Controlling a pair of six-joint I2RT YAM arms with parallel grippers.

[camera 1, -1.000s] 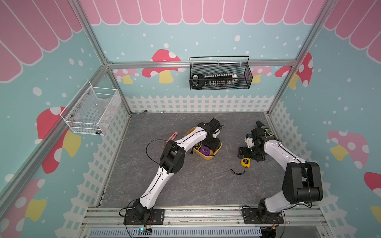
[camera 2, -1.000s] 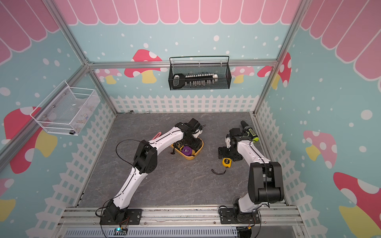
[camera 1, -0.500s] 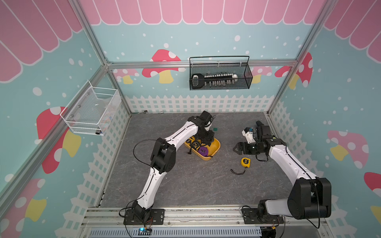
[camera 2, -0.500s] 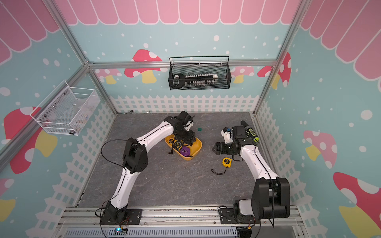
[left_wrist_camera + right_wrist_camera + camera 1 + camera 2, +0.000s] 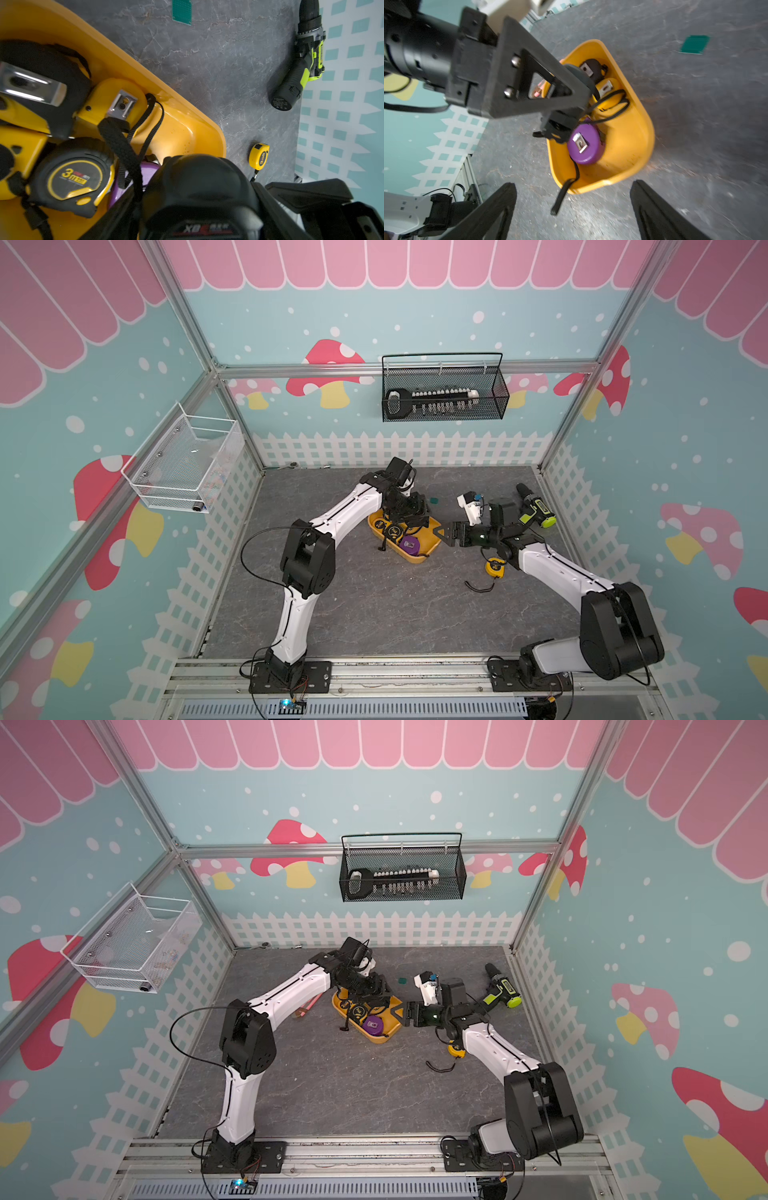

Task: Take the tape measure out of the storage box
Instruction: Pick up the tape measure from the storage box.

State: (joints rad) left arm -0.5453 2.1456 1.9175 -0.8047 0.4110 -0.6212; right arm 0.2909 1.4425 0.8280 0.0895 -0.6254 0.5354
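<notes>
Reading "3m" on tape measure (image 5: 72, 178) (in storage box (image 5: 182, 124)) | right jaws released | left jaws: cannot tell

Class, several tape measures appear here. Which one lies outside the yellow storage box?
The small yellow tape measure lying on the grey tabletop; the others sit inside the storage box.

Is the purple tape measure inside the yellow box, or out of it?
Inside. In the right wrist view, the purple tape measure lies within the walls of the yellow box, with its metal clip facing up.
</notes>
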